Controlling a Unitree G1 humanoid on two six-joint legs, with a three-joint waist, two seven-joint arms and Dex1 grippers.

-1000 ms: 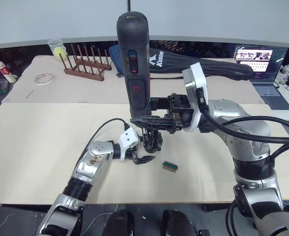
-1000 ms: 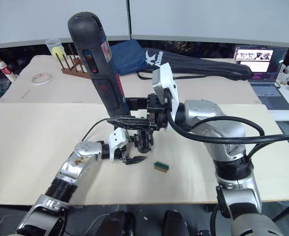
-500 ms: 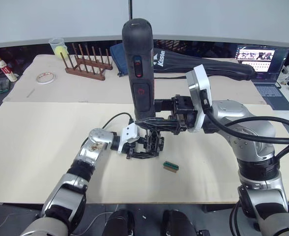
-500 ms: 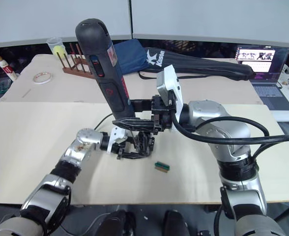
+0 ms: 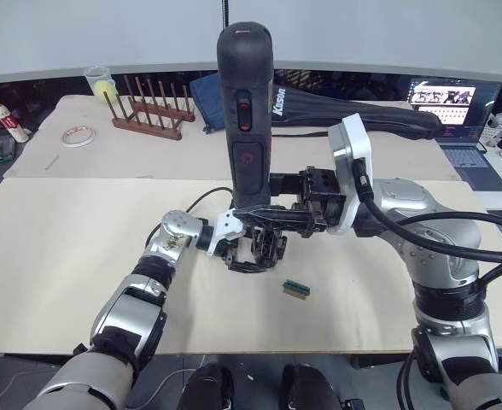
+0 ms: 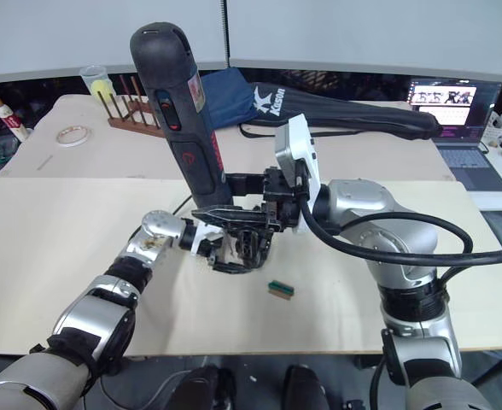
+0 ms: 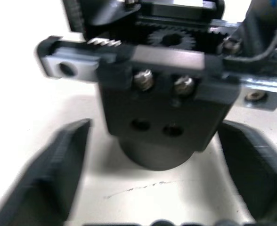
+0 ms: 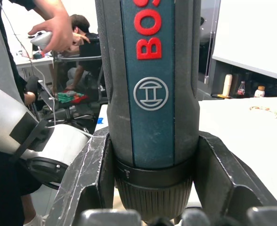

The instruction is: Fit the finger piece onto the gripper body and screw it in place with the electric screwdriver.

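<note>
Screwdriving looks to be under way: the thick black cylindrical electric screwdriver (image 5: pixel 246 120) stands upright at the table's middle, clamped low on its barrel between the right gripper (image 5: pixel 272 221) and its two black fingers, with the tip pointing down onto the chunky black plastic-and-metal gripper body (image 5: pixel 258 250). The left gripper (image 7: pixel 152 155) sits at the body's nine o'clock, fingers (image 7: pixel 58 160) spread either side of it and apparently not touching. I can't pick out the small flat black finger piece for certain; the left wrist view shows two screw heads (image 7: pixel 143 80) seated in a black block, so my guess is fitting is done and tightening remains. A tiny green rectangular block (image 5: pixel 295 289) lies at the body's four o'clock. Writing: red "BOS…" letters and a ringed emblem on the screwdriver's blue panel, and a white "K…son" logo on the long black zipped bag (image 5: pixel 353 111) at twelve o'clock.
</note>
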